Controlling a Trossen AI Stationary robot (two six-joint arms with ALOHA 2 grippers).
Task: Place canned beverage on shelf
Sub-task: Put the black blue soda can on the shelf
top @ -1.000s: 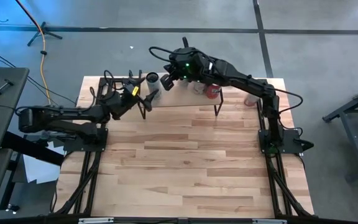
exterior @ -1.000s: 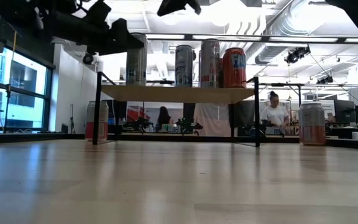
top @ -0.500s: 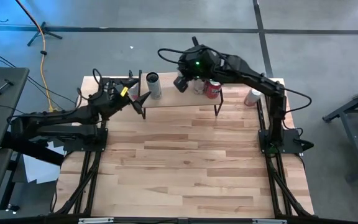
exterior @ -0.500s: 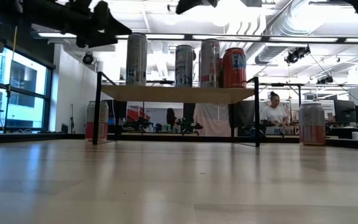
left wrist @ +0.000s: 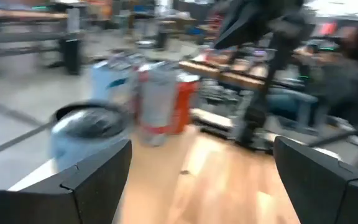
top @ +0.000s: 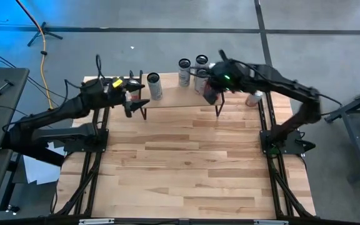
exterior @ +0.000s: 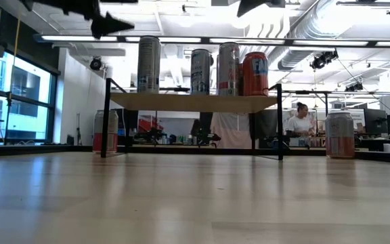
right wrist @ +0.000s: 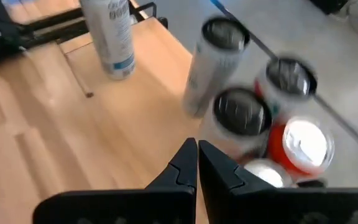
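Butcher-block planking of the light wooden table fills the foreground of the low view and carries nothing there. Farther back, the low shelf with a pale wood plank top and thin black wire legs is seen with six upright cans on its top, two of them mostly hidden behind the others: a tall silver can with blue print toward one end, then two slim silver cans close together, then a red-orange can just beside them. In the overhead view the tall silver can stands alone at, well apart from the cluster.

The left gripper is shown withdrawn from the tall silver can, which it enclosed a second ago; its fingers are held wide apart and nothing is gripped. It now lies off the shelf's left end, raised above the table. The right gripper has been swung from above the shelf's left half to above the can cluster at the right end; its fingers are pressed together on nothing.

Two further cans are left on the table, not on the shelf: a silver-and-red one behind the left legs and a pink-orange one beyond the right legs. The release is judged to complete one placement, with more cans possibly to be shelved. A person is visible in the room beyond.
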